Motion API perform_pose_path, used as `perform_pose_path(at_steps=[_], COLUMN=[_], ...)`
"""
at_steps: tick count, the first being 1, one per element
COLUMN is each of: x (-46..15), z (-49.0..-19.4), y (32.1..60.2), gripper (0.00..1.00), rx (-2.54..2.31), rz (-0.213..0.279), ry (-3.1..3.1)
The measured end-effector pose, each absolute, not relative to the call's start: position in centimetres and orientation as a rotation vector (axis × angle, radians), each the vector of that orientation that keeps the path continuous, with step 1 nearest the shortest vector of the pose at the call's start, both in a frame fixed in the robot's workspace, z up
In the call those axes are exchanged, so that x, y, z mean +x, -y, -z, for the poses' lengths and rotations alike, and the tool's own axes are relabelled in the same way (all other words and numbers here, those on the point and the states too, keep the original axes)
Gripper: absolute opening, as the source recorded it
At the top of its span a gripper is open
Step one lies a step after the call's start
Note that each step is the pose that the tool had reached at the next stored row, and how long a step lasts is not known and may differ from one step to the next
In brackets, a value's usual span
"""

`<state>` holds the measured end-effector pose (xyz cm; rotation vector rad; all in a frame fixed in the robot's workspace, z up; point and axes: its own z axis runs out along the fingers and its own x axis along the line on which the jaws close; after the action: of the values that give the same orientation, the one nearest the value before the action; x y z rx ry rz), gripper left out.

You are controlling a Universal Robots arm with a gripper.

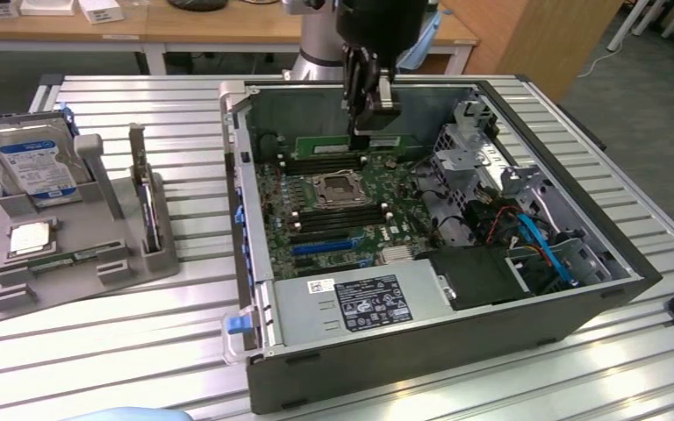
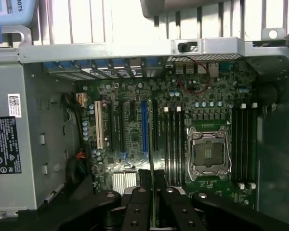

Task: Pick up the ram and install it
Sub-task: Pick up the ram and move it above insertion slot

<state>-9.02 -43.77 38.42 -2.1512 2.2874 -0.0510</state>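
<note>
Your gripper [image 2: 153, 183] is clamped on the ram [image 1: 354, 144], a long, thin green stick held level. It hangs over the motherboard [image 1: 313, 224] inside the open computer case [image 1: 431, 351].

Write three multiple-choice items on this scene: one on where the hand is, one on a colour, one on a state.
1. Where is the robot's black hand?
A. resting on the floor
B. above the green motherboard inside the open black computer case
C. over a cardboard box

2. What colour is the long, thin circuit-board ram stick in the hand?
A. red
B. green
C. yellow

3. What state is the hand in?
A. open and empty
B. shut on a screwdriver
C. shut on the ram stick

Answers:
1 B: the hand hangs between the case walls, over the motherboard.
2 B: the stick shows green on both sides of the hand.
3 C: the hand clamps the stick's upper edge, and the stick hangs clear of the board.
</note>
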Motion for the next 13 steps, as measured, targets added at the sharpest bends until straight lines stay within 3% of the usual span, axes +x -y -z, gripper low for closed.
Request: perform_pose_path(at_steps=[13], x=[-8.3], z=[-38.3], y=[39.4], gripper=[0.13], rx=[-2.151], rz=[0.051], ry=[-2.287])
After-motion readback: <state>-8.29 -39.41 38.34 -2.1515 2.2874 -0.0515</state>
